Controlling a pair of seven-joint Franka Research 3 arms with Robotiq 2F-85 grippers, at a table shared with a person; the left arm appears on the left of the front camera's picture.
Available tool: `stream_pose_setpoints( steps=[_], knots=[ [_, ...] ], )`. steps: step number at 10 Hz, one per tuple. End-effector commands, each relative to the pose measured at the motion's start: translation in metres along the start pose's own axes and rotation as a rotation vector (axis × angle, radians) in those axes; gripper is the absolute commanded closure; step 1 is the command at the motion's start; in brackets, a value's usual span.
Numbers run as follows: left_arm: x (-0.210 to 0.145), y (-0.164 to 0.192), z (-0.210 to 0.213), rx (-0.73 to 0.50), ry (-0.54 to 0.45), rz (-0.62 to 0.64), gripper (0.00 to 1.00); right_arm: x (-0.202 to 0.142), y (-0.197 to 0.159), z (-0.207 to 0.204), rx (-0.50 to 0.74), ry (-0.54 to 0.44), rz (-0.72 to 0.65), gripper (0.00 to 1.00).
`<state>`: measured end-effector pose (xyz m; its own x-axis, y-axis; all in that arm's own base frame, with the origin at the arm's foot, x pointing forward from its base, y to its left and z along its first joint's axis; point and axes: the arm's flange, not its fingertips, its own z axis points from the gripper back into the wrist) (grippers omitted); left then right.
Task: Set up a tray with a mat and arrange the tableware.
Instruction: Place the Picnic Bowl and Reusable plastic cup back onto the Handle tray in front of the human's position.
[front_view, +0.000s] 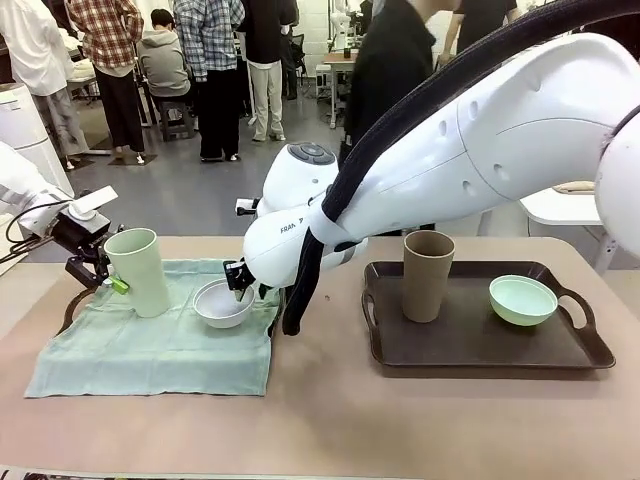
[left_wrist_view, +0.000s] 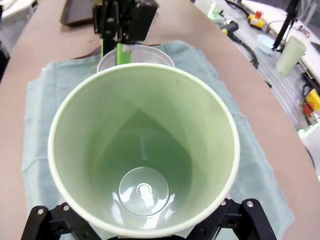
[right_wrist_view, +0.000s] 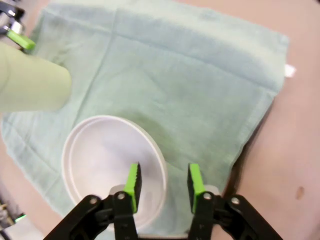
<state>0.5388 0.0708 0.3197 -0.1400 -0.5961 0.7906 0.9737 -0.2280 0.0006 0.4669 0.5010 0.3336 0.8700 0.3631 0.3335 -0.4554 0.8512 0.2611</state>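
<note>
The white bowl (front_view: 222, 303) sits upright on the mat (front_view: 150, 350), toward the mat's 2 o'clock corner in the front view. Its rim at about 1 o'clock runs between the fingers of the right gripper (right_wrist_view: 163, 172). One green pad (right_wrist_view: 132, 185) hangs inside the bowl and the other outside, and both stand apart from the rim, so this gripper is spread and grips nothing. The fingers point down onto the rim, so by my judgement the coming move turns on lifting straight back along them, so that neither pad drags the thin lip sideways

The bowl is round, shallow, matte and plastic-looking, likely light enough to skate on cloth. The mat is a soft pale green woven cloth, creased, and it covers a dark tray (front_view: 72, 312) whose handle peeks out at 9 o'clock

At 9 o'clock from the bowl, just beside it, the pale green cup (front_view: 138, 270) stands with its long axis vertical. It is tall, handleless, slightly flared and smooth inside. The left gripper (front_view: 110, 278) flanks its lower wall from 9 o'clock, and I cannot tell whether it clamps or clears the cup

At 3 o'clock, well apart on the brown surface (front_view: 330, 420), a second dark tray (front_view: 480, 345) holds the tan-brown cup (front_view: 427, 275) and, at its own 3 o'clock, the mint green bowl (front_view: 522, 299). The right arm is the nearer one to them
</note>
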Motion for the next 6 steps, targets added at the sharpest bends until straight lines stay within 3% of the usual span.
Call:
stream_pose_setpoints(
  steps=[1,6],
  knots=[
    [0.008,-0.007,0.01,0.022,0.054,0.093,0.0,-0.006,0.015,0.028,-0.141,0.05,-0.02,0.05],
    [0.035,-0.055,0.068,0.026,0.263,0.322,0.0,-0.031,0.047,0.132,-0.154,-0.044,-0.049,0.05]
  ],
)
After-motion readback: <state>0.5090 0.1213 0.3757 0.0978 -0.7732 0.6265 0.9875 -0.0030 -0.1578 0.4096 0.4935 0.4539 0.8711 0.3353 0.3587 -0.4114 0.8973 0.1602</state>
